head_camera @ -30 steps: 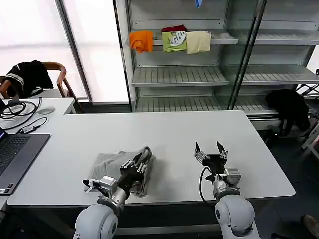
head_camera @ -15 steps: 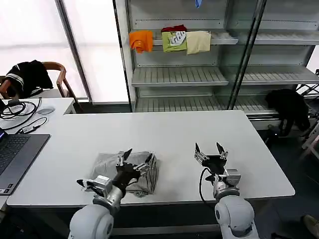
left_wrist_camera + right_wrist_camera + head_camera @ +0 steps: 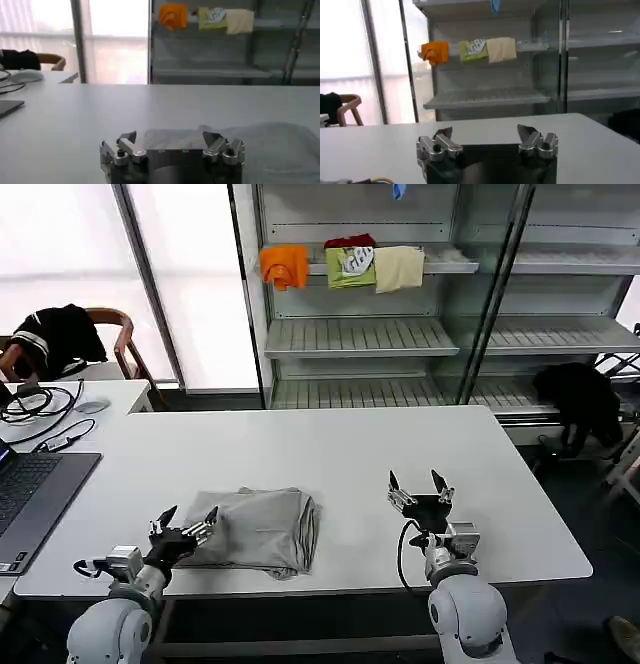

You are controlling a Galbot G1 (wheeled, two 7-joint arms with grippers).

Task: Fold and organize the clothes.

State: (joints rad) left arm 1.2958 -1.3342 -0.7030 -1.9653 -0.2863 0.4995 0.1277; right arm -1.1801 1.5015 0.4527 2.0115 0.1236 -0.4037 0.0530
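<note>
Shirt, light grey and folded into a compact rectangle, is lying free on the tabletop now that the left gripper is backing off to its left edge, jaws spread and empty. Right gripper is waiting nearby, jaws spread, so this fold looks finished.
</note>
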